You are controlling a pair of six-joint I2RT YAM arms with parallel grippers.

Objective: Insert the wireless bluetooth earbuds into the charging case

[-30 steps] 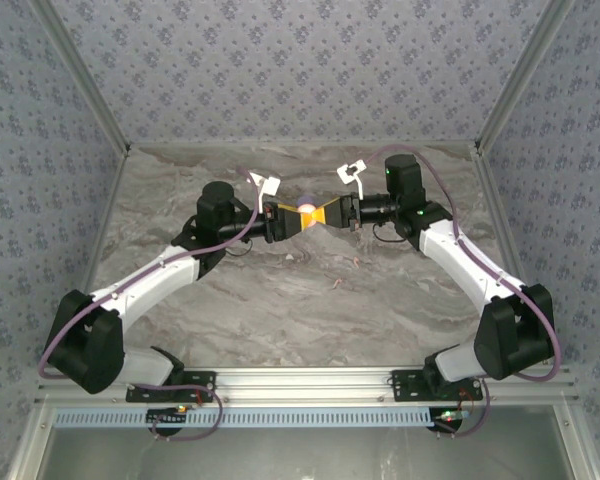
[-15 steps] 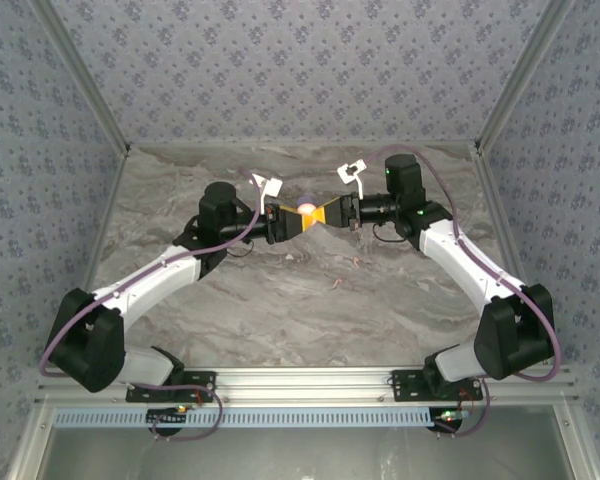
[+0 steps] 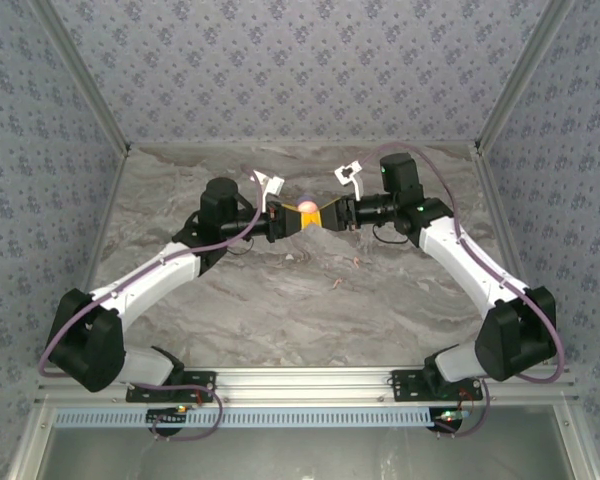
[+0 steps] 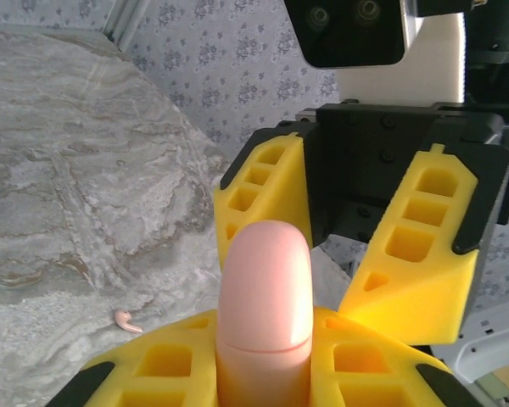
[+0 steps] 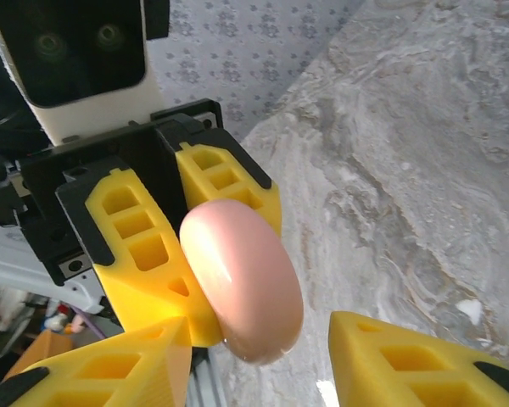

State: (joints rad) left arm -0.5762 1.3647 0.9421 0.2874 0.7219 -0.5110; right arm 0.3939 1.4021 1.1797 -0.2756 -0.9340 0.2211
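Left wrist view gave me the best look at the charging case (image 4: 265, 314). It was a pink, pill-shaped thing with a thin seam across it, and it stood out from between the fingers of the left gripper (image 4: 263, 360), which were clenched on its lower part. The lid looked closed to me.

The right gripper (image 5: 259, 339) faced it from the opposite side. Its yellow fingers (image 5: 424, 360) were spread apart, with the rounded end of the case in the gap between them, and I could not see them pressing on it.

Far below the fingertips, two pinkish earbuds (image 4: 127, 320) lay on the marble table (image 4: 59, 170), well apart from both grippers. So no earbud was in the case yet.

I think the step in hand was opening the case. To do it well, the left fingers should keep a firm hold under the seam. The right fingers should close only on the part above the seam and lift it gently, without twisting, so the case does not slip out.
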